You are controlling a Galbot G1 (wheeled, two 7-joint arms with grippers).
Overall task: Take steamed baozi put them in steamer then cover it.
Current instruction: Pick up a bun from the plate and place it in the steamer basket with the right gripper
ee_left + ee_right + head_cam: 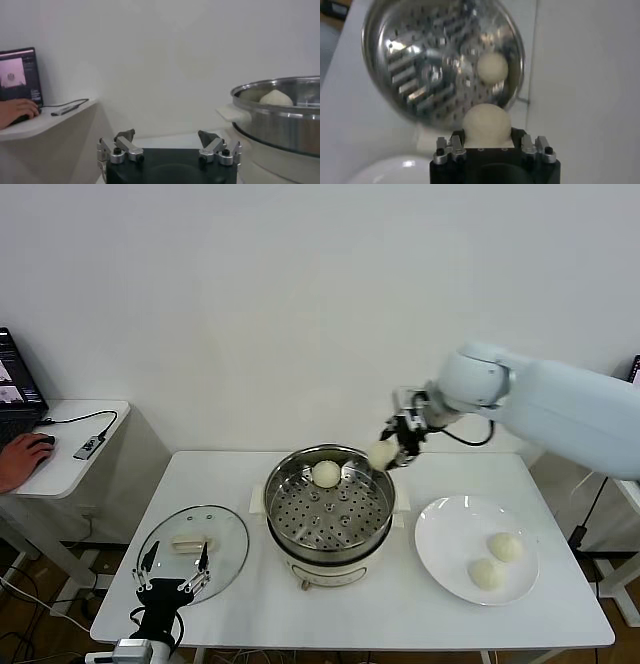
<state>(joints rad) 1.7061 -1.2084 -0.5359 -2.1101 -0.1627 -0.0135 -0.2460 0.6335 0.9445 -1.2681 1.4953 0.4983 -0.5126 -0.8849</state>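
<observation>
The steel steamer (328, 514) stands mid-table with one baozi (326, 474) on its perforated tray at the back. My right gripper (392, 452) is shut on a second baozi (383, 454) and holds it above the steamer's back right rim. In the right wrist view this held baozi (487, 122) sits between the jaws, with the steamer (420, 80) and its baozi (493, 67) beyond. Two more baozi (504, 547) (485, 574) lie on the white plate (445, 534). The glass cover (225, 549) lies flat left of the steamer. My left gripper (172, 569) is open, parked over the cover's near edge.
A side desk (70, 454) at the far left holds a laptop (15, 389), a person's hand (20, 456) and a cable adapter (90, 446). A wall stands behind the table. In the left wrist view the steamer's rim (280, 107) is at the side.
</observation>
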